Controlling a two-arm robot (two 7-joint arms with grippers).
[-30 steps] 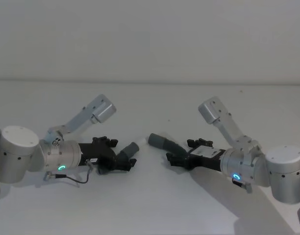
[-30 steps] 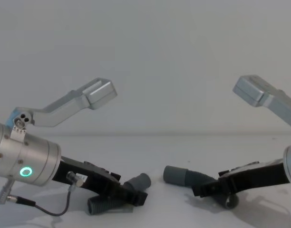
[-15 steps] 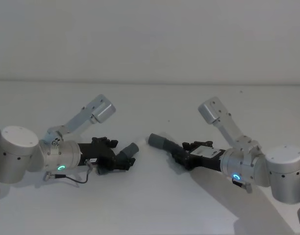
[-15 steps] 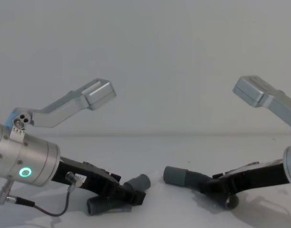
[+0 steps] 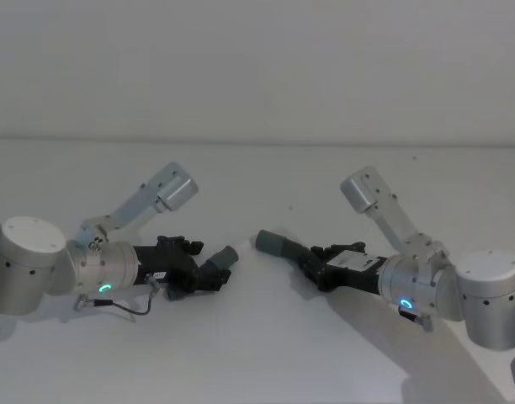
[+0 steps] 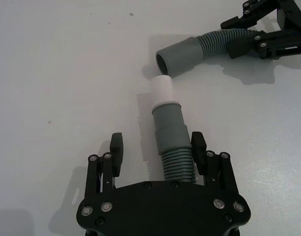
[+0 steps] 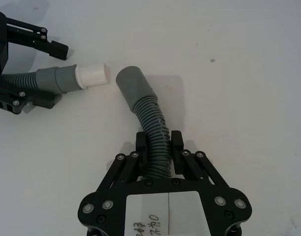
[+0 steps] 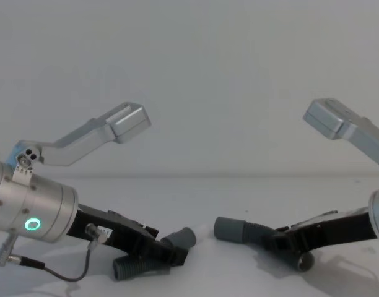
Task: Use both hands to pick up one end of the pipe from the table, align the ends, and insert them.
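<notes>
right tool (image 7: 159, 138) newly clamped on the curved hose (image 7: 150, 115), left tool (image 6: 157, 141) still released, straddling the straight hose (image 6: 169, 125)

My left gripper (image 6: 157, 147) and right gripper (image 7: 159, 140) are black with silver screw heads (image 6: 106, 206); the silver left wrist (image 5: 114, 261) at lower left of the head view and the right wrist (image 5: 413, 282) at lower right each carry a glowing ring, green on the left and blue on the right. The straight hose (image 6: 176, 160) is dark grey and ribbed, with a smooth grey cuff (image 6: 167, 120) and a white tip (image 6: 163, 88); the curved hose (image 7: 150, 123) is the same ribbed grey. The table (image 5: 266, 353) is plain matte white.
</notes>
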